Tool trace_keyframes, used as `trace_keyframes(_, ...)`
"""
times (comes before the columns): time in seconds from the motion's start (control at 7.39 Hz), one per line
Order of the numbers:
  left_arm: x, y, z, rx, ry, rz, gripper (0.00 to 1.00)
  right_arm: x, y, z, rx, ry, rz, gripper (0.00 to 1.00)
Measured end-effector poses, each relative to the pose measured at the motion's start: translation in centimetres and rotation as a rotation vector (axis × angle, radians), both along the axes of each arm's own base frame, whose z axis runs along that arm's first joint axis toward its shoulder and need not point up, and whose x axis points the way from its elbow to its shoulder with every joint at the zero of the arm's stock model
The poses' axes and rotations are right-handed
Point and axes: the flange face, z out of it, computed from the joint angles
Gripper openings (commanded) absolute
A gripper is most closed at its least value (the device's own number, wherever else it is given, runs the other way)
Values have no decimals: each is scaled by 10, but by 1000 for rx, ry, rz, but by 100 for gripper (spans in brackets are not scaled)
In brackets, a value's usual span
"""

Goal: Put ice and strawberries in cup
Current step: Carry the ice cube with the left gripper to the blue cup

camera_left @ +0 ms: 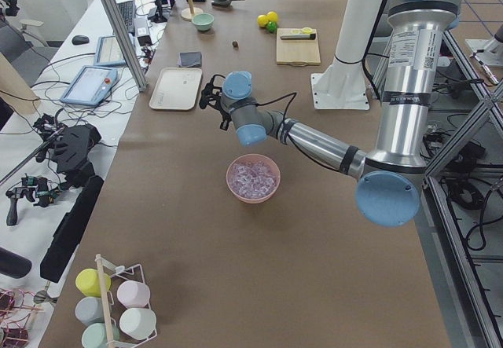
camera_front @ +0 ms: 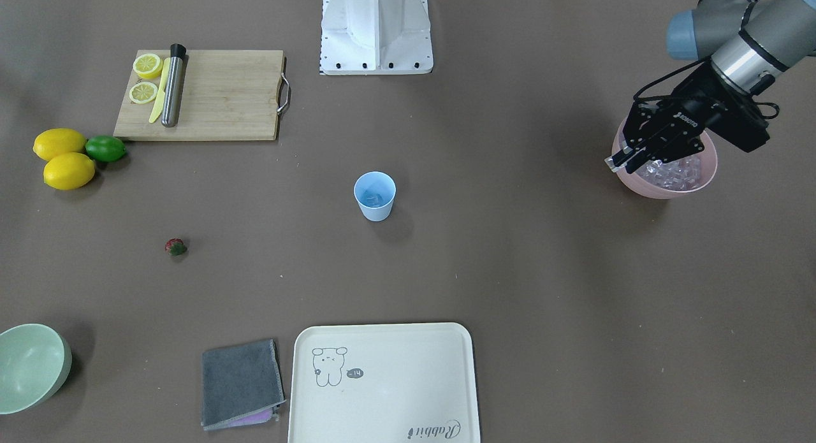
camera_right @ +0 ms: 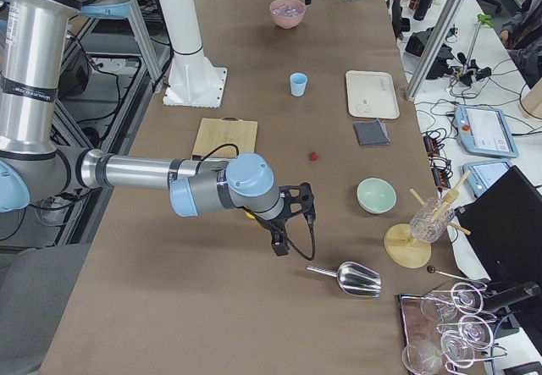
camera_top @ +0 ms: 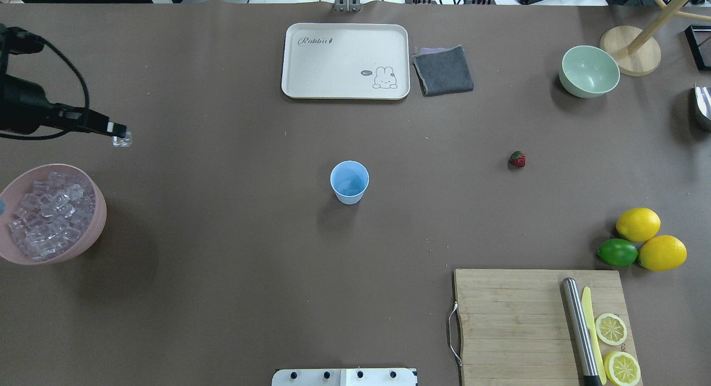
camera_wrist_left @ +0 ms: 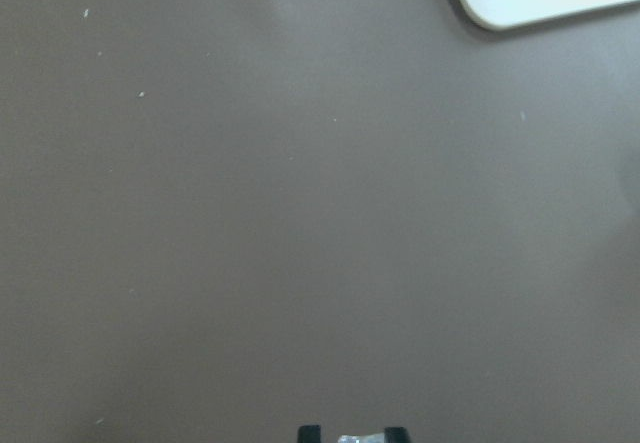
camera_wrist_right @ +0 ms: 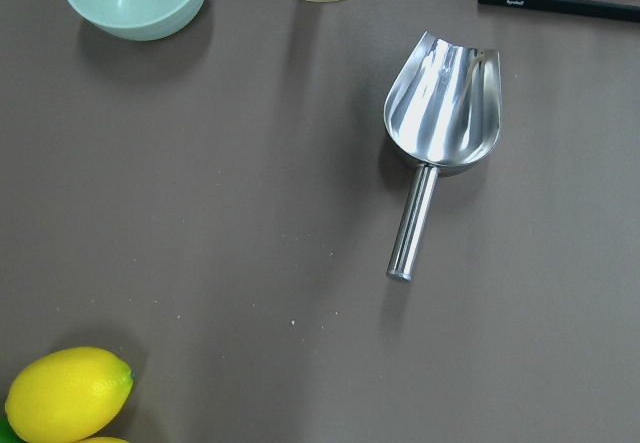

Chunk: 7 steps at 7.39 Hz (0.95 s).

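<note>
At the far left sits the round pink plastic bowl [camera_top: 93, 237], heaped with small clear ice cubes [camera_top: 47, 214]. Near it, above the brown worktop [camera_top: 222, 236], my left fingers [camera_top: 112, 126] are clenched on one clear ice cube [camera_top: 122, 140]; my left wrist view shows it pinched between the tips. The small light-blue plastic cup [camera_top: 349, 181] stands upright mid-worktop, well apart from the bowl, with something pale at its bottom that I cannot make out. Right of it the tiny dark red strawberry with a green top [camera_top: 517, 159] lies on the worktop. Further right, two yellow lemons [camera_top: 637, 224] touch a green lime [camera_top: 617, 252]. My right fingers [camera_right: 277, 241] hang near a shiny steel scoop [camera_wrist_right: 445, 98], wide open.
</note>
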Motion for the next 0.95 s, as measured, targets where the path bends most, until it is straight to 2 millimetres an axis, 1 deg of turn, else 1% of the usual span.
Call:
trace_keyframes(0.14, 31, -2, -30, -41, 41, -21, 0, 0, 0, 0, 0, 0, 1, 100)
trace_keyframes(0.27, 70, 2, -58, -72, 75, -46, 0, 0, 0, -1, 1, 0, 1, 100)
trace_keyframes(0.41, 111, 11, -83, -100, 108, -74, 0, 0, -1, -1, 0, -1, 1, 100)
trace_keyframes(0.54, 146, 21, -105, -128, 140, -108, 0, 0, -1, -1, 1, 0, 1, 100)
trace_keyframes(0.81, 199, 41, -137, -191, 203, -203, 0, 0, -1, -2, 3, 0, 1, 100)
trace_keyframes(0.95, 227, 56, -150, -216, 223, -259, 0, 0, -1, -2, 3, 0, 1, 100)
